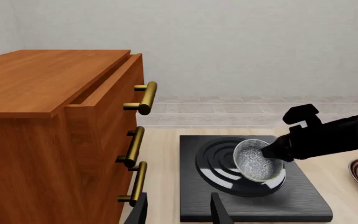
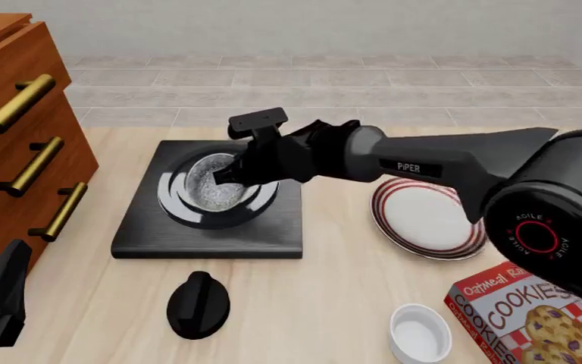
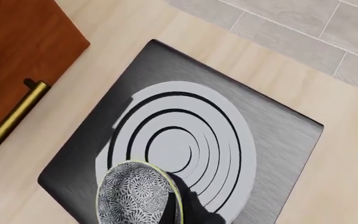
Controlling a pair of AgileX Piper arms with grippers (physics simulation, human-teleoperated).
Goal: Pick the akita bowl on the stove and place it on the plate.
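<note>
There, my right gripper (image 2: pixel 233 173) was clamped on the rim of the akita bowl (image 2: pixel 213 186), which hung tilted just above the burner rings of the stove (image 2: pixel 210 231). The plate (image 2: pixel 424 220) lay beside the stove. My left gripper (image 1: pixel 180 211) hung apart, fingers spread, holding nothing.

front: high behind the arms, looking forward and down across the table (image 2: pixel 332 303). left wrist: low, level, facing the stove (image 1: pixel 247 186) beside the cabinet (image 1: pixel 48 130). right wrist: close above, facing steeply down. stove shared by all.
</note>
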